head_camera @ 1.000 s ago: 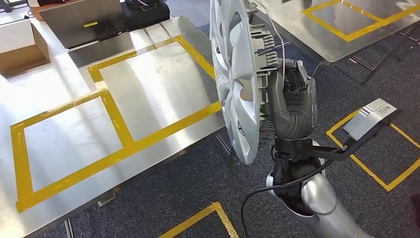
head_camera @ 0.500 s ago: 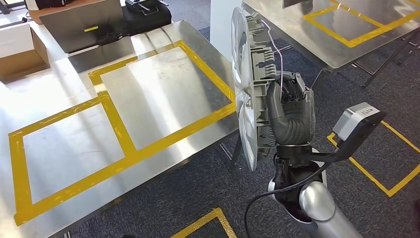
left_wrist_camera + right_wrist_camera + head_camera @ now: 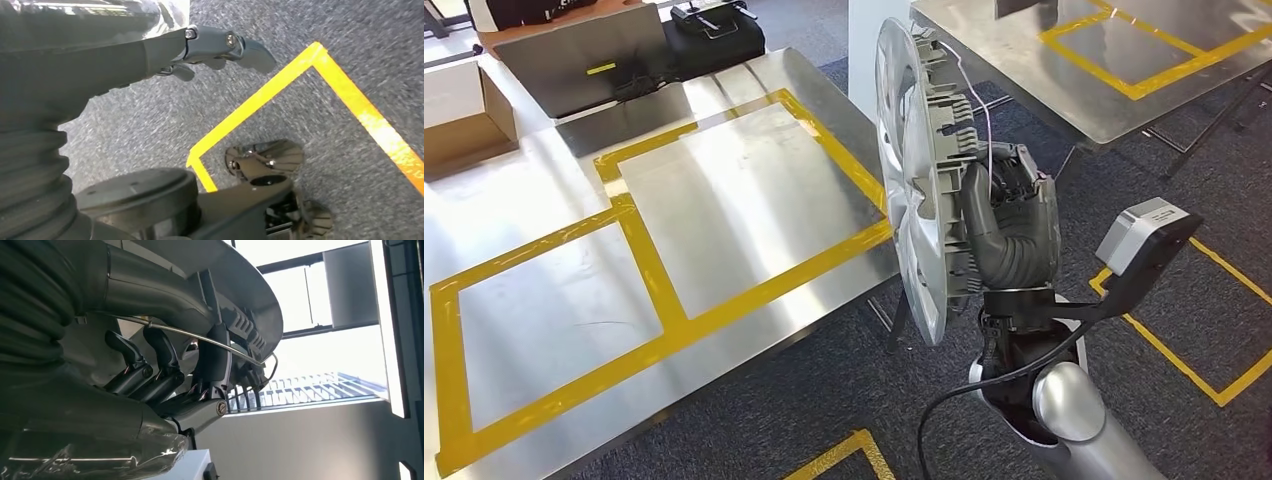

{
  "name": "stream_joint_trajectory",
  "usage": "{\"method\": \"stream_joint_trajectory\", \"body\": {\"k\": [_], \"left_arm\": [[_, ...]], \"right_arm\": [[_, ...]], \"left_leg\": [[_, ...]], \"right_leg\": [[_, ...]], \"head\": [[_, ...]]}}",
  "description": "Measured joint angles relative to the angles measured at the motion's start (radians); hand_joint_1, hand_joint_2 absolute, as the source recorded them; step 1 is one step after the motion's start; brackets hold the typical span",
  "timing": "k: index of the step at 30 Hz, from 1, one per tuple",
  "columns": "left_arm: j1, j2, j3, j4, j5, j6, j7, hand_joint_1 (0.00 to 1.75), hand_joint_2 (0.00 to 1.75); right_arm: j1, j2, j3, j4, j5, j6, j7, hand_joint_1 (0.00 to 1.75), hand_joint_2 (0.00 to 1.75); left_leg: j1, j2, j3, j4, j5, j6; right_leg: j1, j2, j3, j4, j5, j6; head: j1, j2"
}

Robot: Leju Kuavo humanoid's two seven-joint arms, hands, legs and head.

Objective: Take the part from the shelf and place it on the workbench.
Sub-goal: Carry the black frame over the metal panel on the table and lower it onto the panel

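The right hand's (image 3: pixel 1009 225) fingers (image 3: pixel 150 367) hook behind the silver part's (image 3: pixel 911 180) rim, their tips hidden by it, holding it upright on edge just off the workbench's (image 3: pixel 724 190) right edge. The left hand's (image 3: pixel 150 55) fingers hang loosely extended, holding nothing, over carpet.

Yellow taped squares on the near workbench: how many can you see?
2. One square takes the workbench's far half, just left of the hubcap in the right hand; the other adjoins it nearer the robot, its corner just inside the frame edge.
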Motion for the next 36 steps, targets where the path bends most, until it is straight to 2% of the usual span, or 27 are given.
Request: {"method": "stream_joint_trajectory", "body": {"k": [2,4,5,6,7,9,10,11,14,16,25,36], "left_arm": [[0.000,-0.002,0.000,0.000,0.002,0.000,-0.003,0.00,1.75],[0.001,-0.005,0.000,0.000,0.002,0.000,-0.004,0.00,1.75],[0.003,-0.006,0.000,0.000,0.003,-0.001,-0.004,0.00,1.75],[0.005,-0.007,0.000,0.000,0.003,-0.001,-0.004,0.00,1.75],[0.006,-0.009,0.000,0.000,0.003,-0.002,-0.004,0.00,1.75],[0.007,-0.010,0.000,0.000,0.003,-0.004,-0.004,0.00,1.75],[0.007,-0.010,0.000,0.000,0.003,-0.004,-0.004,0.00,1.75],[0.006,-0.010,0.000,0.000,0.003,-0.005,-0.004,0.00,1.75],[0.008,-0.015,-0.002,0.000,0.003,-0.008,-0.005,0.00,1.75],[0.011,-0.017,-0.004,0.000,0.003,-0.009,-0.005,0.00,1.75],[0.011,-0.025,-0.012,0.000,0.003,-0.011,-0.005,0.00,1.75],[0.011,-0.027,-0.016,0.000,0.004,-0.012,-0.003,0.00,1.75]], "right_arm": [[-0.013,0.001,0.004,0.002,-0.011,0.007,-0.003,1.75,1.75],[-0.029,0.002,0.006,0.006,-0.014,0.010,-0.006,1.75,1.75],[-0.035,0.004,0.008,0.008,-0.016,0.011,-0.006,1.75,1.75],[-0.041,0.005,0.010,0.011,-0.018,0.013,-0.006,1.75,1.75],[-0.047,0.006,0.012,0.013,-0.020,0.014,-0.006,1.75,1.75],[-0.060,0.008,0.017,0.018,-0.025,0.017,-0.005,1.75,1.75],[-0.068,0.009,0.019,0.019,-0.027,0.018,-0.005,1.75,1.75],[-0.076,0.010,0.020,0.021,-0.029,0.020,-0.006,1.75,1.75],[-0.094,0.011,0.027,0.026,-0.036,0.022,-0.005,1.75,1.75],[-0.103,0.012,0.033,0.031,-0.038,0.024,-0.004,1.75,1.75],[-0.122,0.014,0.047,0.045,-0.043,0.033,-0.003,1.75,1.75],[-0.141,0.015,0.065,0.062,-0.054,0.039,-0.003,1.75,1.75]], "left_leg": [[0.000,0.002,-0.031,0.069,-0.041,-0.008],[0.000,0.002,-0.100,0.203,-0.093,-0.011],[0.001,0.002,-0.132,0.255,-0.104,-0.012],[0.000,0.002,-0.150,0.276,-0.095,-0.011],[0.000,0.002,-0.150,0.257,-0.065,-0.008],[-0.003,0.002,-0.108,0.137,0.022,0.004],[-0.006,0.002,-0.084,0.078,0.052,0.010],[-0.008,0.002,-0.066,0.036,0.064,0.016],[-0.011,0.002,-0.056,0.003,0.057,0.017],[-0.011,0.000,-0.057,0.002,0.056,0.016],[-0.012,0.000,-0.056,0.003,0.053,0.024],[-0.010,0.000,-0.055,0.001,0.053,0.025]], "right_leg": [[-0.003,-0.004,0.007,-0.006,-0.002,-0.011],[-0.001,-0.005,0.011,-0.007,-0.005,-0.018],[0.000,-0.005,0.014,-0.007,-0.008,-0.020],[0.001,-0.004,0.017,-0.006,-0.010,-0.021],[0.003,-0.003,0.022,-0.006,-0.013,-0.021],[0.005,-0.002,0.035,-0.007,-0.021,-0.018],[0.007,-0.001,0.040,-0.007,-0.025,-0.015],[0.008,-0.001,0.042,-0.007,-0.027,-0.011],[0.010,-0.002,0.038,-0.004,-0.032,-0.005],[0.009,-0.003,0.040,-0.006,-0.032,-0.005],[0.009,-0.003,0.046,-0.019,-0.029,0.004],[0.010,-0.003,0.045,-0.020,-0.029,0.006]], "head": [[-0.005,0.000],[-0.009,0.000],[-0.009,0.000],[-0.009,0.000],[-0.009,0.000],[-0.009,0.000],[-0.009,0.000],[-0.009,0.000],[-0.010,0.000],[-0.008,0.000],[-0.008,0.000],[-0.008,0.000]]}}
